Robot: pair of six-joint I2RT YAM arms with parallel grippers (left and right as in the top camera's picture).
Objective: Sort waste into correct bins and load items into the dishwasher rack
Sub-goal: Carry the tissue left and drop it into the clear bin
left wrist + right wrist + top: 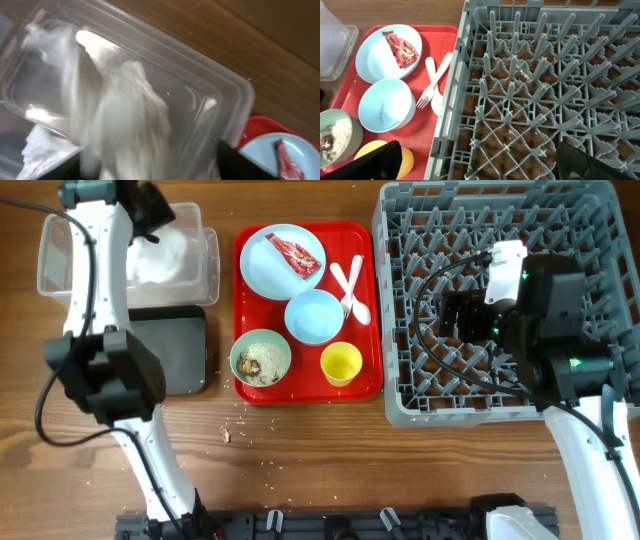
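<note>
My left gripper [150, 220] is open over the clear tub [205, 270]. Blurred white tissue [125, 110] hangs between its spread fingers [150, 170] inside the tub [220, 85]. The red-and-white wrapper [295, 255] lies on the light blue plate [265, 270] on the red tray. An empty blue bowl [313, 315], a bowl of rice and brown scraps [260, 358], a yellow cup [341, 364] and white plastic cutlery [352, 288] also sit there. My right gripper [455, 315] is open and empty over the grey rack [400, 380]; the right wrist view shows it [480, 165] above the lattice [535, 90].
The black tray [175, 355] lies in front of the tub, partly under my left arm. The red serving tray [372, 330] sits between the bins and the rack. Rice grains and a brown scrap [235, 430] are scattered on the wood in front of it.
</note>
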